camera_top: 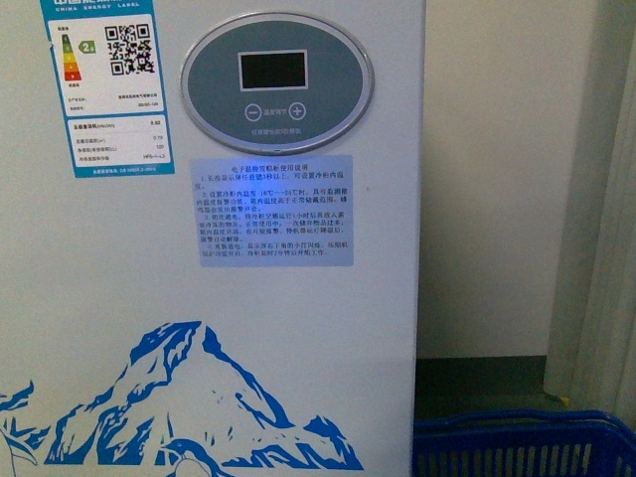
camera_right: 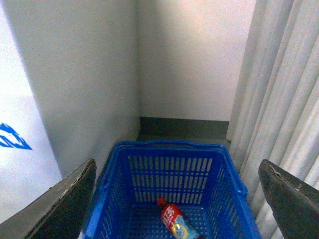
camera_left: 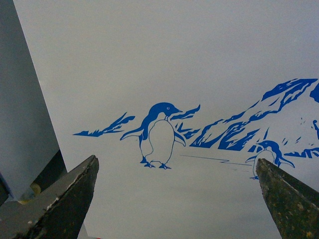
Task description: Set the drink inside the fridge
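Right wrist view finds the right tool spread wide and empty above the blue crate, the drink lying on its side inside; advise descending centred, jaws across its body, clear of walls, while the left tool, equally wide and empty, faces the fridge.

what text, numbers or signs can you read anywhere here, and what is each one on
"CHINA ENERGY LABEL" and grade "2": energy label on the fridge; its other print is too small to read.
"−" and "+": buttons on the oval control panel; its display is blank.
Chinese instruction sticker: too blurred to quote.
Drink in the blue crate: label too small to read.
Left wrist view: no text.
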Action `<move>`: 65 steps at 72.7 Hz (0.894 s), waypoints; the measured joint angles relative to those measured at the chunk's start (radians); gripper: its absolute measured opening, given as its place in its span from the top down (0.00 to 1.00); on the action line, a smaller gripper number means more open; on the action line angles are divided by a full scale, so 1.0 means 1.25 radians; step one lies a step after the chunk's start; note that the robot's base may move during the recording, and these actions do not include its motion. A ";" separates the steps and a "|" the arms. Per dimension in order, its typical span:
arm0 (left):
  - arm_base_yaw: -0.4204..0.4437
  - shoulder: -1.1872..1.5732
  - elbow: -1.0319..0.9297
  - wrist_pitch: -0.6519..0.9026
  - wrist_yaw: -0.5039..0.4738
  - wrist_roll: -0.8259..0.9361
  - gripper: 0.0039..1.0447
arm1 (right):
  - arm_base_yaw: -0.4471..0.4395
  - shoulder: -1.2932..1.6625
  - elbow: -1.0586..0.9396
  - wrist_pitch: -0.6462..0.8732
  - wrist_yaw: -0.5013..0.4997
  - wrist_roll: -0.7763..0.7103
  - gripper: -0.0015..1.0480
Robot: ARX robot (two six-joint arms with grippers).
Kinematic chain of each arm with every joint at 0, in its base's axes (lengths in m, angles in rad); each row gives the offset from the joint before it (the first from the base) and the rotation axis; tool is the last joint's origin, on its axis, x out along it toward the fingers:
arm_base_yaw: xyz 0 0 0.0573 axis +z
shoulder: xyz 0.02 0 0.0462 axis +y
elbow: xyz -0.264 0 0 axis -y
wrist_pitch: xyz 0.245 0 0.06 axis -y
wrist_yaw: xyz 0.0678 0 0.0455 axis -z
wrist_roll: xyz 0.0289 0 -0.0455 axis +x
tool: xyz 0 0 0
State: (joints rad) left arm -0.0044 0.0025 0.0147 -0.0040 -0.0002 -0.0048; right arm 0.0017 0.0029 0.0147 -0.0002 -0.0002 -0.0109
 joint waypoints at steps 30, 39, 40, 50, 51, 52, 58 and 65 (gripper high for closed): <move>0.000 0.000 0.000 0.000 -0.001 0.000 0.08 | -0.077 0.118 0.068 -0.204 -0.212 0.240 0.07; 0.000 0.000 0.000 0.000 0.000 0.000 0.08 | -0.104 0.179 0.113 -0.170 -0.252 0.255 0.07; 0.000 0.000 0.000 0.000 0.000 0.000 0.08 | -0.106 0.190 0.123 -0.167 -0.255 0.253 0.07; 0.000 0.000 0.000 0.000 0.000 0.000 0.08 | -0.088 0.412 0.234 -0.034 -0.223 0.176 0.07; 0.000 0.000 0.000 0.000 -0.001 0.000 0.08 | -0.085 0.431 0.240 -0.020 -0.215 0.173 0.07; 0.000 0.000 0.000 0.000 -0.001 0.000 0.08 | -0.081 0.449 0.246 -0.005 -0.206 0.166 0.07; 0.000 0.000 0.000 0.000 0.000 0.000 0.08 | -0.037 0.682 0.321 0.172 -0.117 0.093 0.07; 0.000 0.000 0.000 0.000 0.000 0.000 0.08 | -0.013 0.876 0.407 0.258 -0.059 0.048 0.07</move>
State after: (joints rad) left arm -0.0044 0.0021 0.0143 -0.0040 -0.0002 -0.0048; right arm -0.0151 1.0985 0.5228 0.3218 -0.0734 0.0486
